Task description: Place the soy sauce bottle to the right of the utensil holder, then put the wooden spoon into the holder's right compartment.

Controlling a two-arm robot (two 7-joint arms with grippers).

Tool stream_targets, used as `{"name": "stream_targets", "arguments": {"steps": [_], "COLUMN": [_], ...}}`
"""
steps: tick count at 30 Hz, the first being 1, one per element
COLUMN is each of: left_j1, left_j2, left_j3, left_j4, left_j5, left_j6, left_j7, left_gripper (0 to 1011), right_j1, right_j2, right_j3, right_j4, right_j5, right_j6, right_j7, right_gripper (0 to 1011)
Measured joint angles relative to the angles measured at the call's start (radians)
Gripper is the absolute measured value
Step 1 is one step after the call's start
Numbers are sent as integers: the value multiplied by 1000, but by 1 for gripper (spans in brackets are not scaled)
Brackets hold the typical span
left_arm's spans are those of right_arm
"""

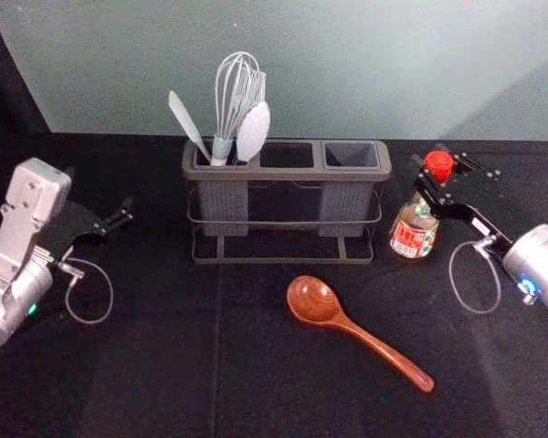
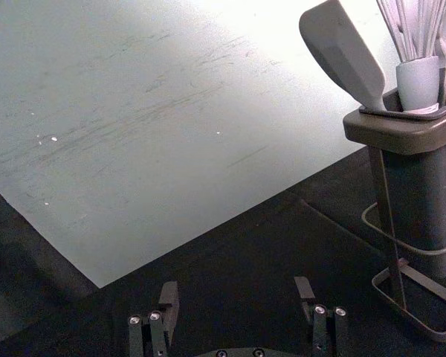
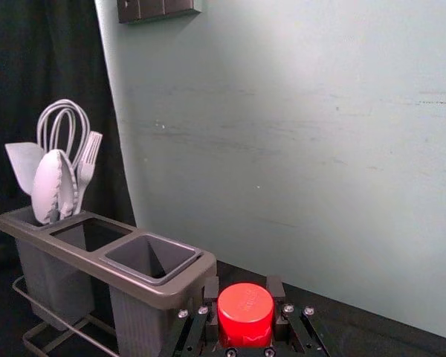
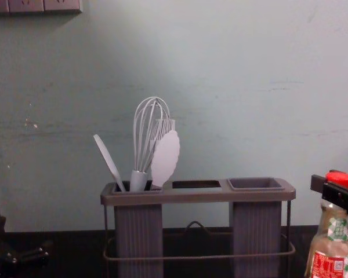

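Leftmost, the left gripper [image 1: 98,193] hangs beside the holder, fingers spread. The holder [image 1: 290,173] has ribbed cups and wire rails; a looped whisk [image 1: 239,91] and pale utensils crowd its left compartment. Before it, the smooth, grained wooden spoon [image 1: 314,299] lies slantwise. Right of the holder, the right gripper [image 1: 431,162] clasps the glass soy sauce bottle [image 1: 415,230] round its red cap.

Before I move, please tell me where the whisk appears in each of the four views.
Head view: whisk above and left of centre.
Left wrist view: whisk beside the spatula, its wires cut off by the edge.
Right wrist view: whisk partly behind the oval utensil.
Chest view: whisk left of centre, about mid-height.
Shared landmark: the utensil holder; the whisk stands in its left compartment.
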Motion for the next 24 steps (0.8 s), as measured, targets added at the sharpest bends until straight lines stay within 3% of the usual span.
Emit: {"name": "stream_targets", "arguments": {"steps": [24], "left_j1": [0], "left_j2": [0], "left_j3": [0], "left_j4": [0], "left_j5": [0], "left_j6": [0], "left_j7": [0], "left_gripper": [1011], "right_j1": [67], "right_j2": [-39], "right_j3": [-15], "right_j4": [104], "right_j5": [0], "right_j6": [-22], "right_j7": [4], "right_gripper": [382]}}
